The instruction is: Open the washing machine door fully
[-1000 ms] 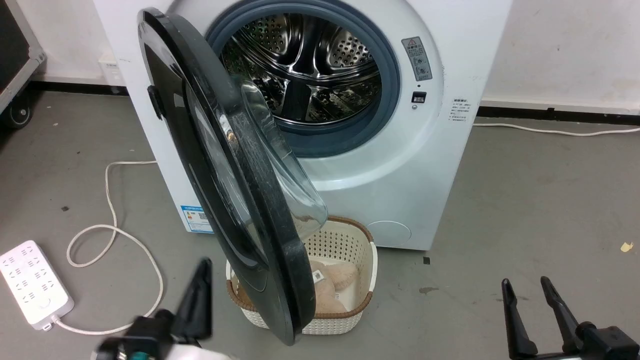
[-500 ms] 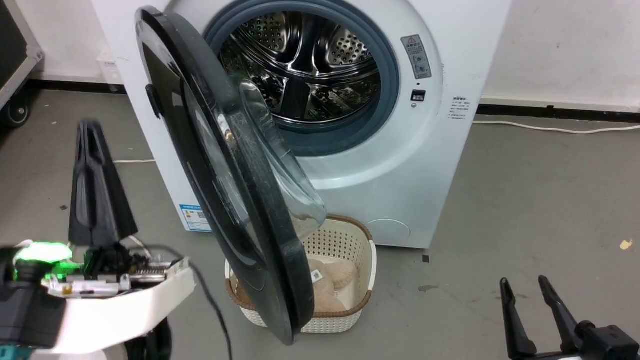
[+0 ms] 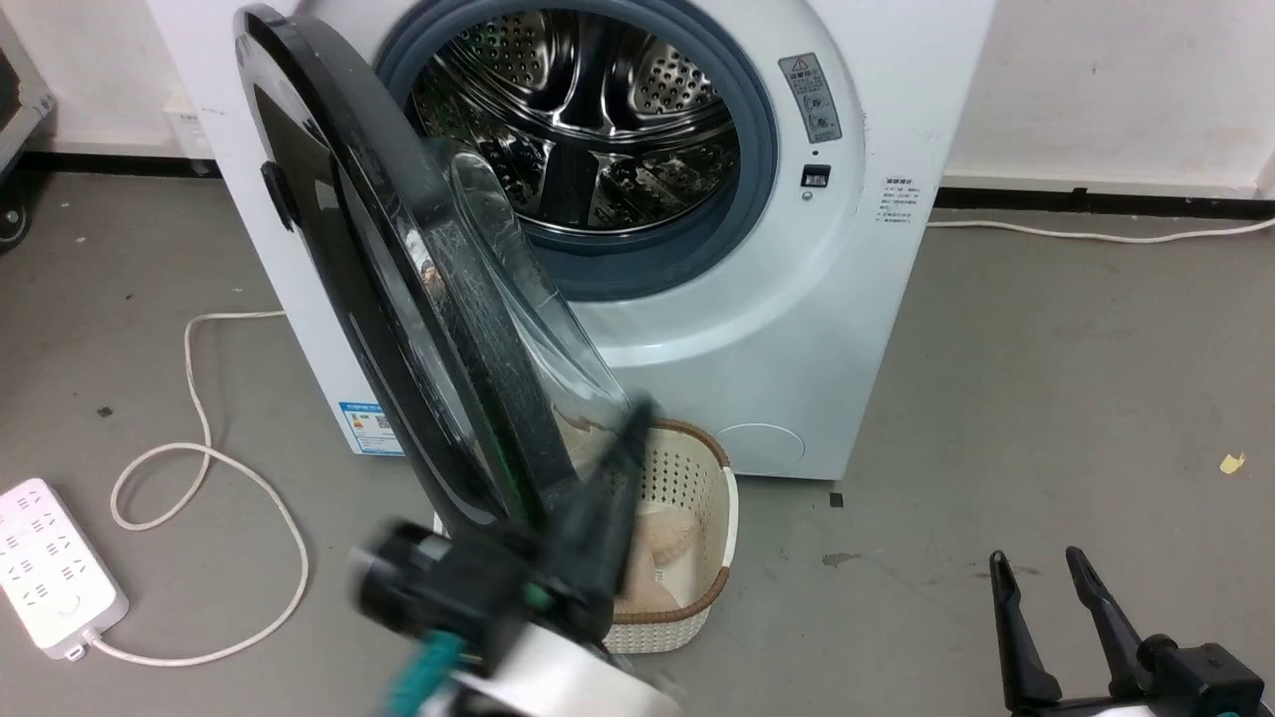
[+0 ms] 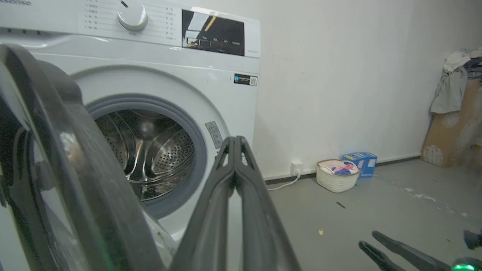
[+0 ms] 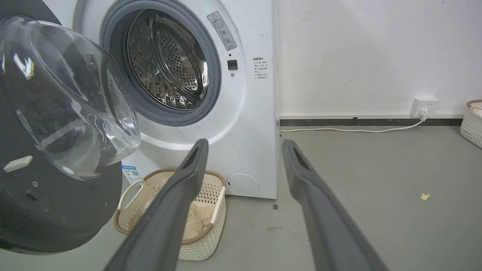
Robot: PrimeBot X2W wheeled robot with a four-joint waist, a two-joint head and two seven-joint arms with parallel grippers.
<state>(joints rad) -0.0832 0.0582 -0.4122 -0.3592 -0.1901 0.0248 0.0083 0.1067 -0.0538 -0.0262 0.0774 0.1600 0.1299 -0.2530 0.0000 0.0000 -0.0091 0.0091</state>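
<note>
The white washing machine [image 3: 797, 329] stands against the wall with its steel drum [image 3: 588, 119] exposed. The washing machine door [image 3: 398, 299], with a black rim and a bulging clear glass bowl, hangs partly open, its edge turned toward me. My left gripper [image 3: 637, 418] is blurred and shut on nothing. It sits on the inner side of the door's lower rim, just under the glass bowl. Seen from the left wrist, the shut fingers [image 4: 234, 140] point at the machine front, with the door [image 4: 56, 169] close on the left. My right gripper [image 3: 1036, 558] stands open low at the right, away from the door [image 5: 37, 210].
A cream laundry basket [image 3: 697, 478] holding beige cloth sits on the floor under the door. A white power strip [image 3: 55, 568] and its looping cable [image 3: 196, 398] lie to the left. A small basket [image 4: 336, 180] and a blue box [image 4: 359, 160] stand by the far wall.
My left arm has swung from the door's left, outer side across its lower front to the inner side near the basket. The head camera shifted slightly. The door's angle looks unchanged.
</note>
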